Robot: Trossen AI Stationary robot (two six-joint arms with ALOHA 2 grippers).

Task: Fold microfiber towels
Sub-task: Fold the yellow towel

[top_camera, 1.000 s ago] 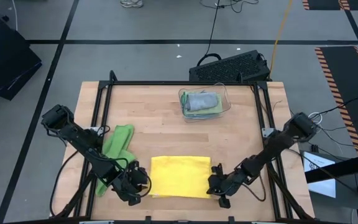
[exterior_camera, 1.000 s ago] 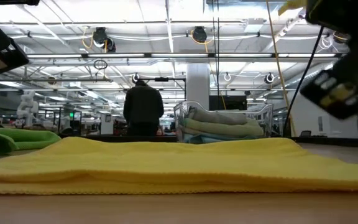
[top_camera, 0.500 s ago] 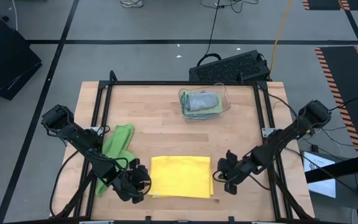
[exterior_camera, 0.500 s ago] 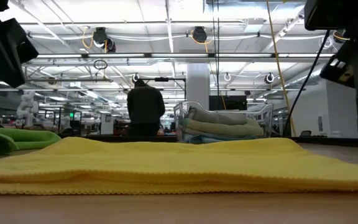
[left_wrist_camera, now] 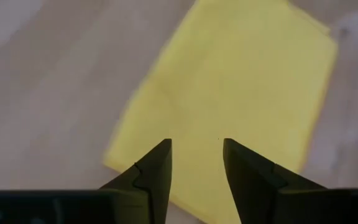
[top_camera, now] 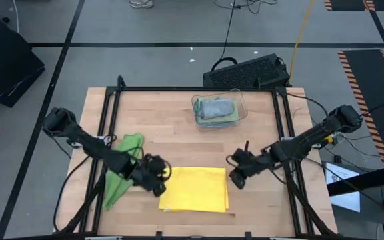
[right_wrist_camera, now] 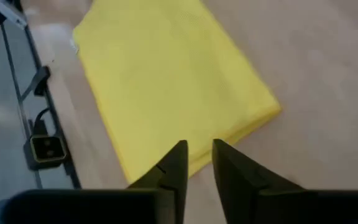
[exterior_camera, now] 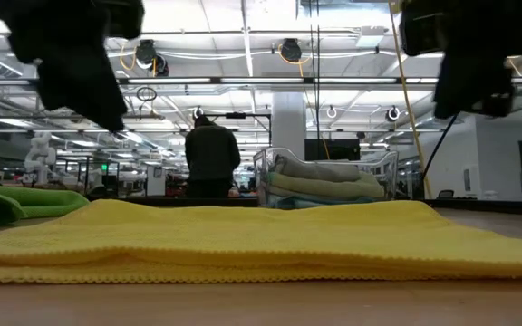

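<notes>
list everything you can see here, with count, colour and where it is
yellow towel: 1, yellow, folded flat at the table's near middle
green towel: 1, bright green, crumpled at the table's left
clear bin: 1, clear, far middle of the table, holding folded grey and pale towels
table: 1, light wood, black frame
person: 1, dark clothes, in the room behind
left gripper: 1, dark, open, empty, over the yellow towel's left edge
right gripper: 1, dark, slightly open, empty, just right of the yellow towel

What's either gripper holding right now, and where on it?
Nothing. The left gripper and right gripper both hang open and empty above the folded yellow towel.
</notes>
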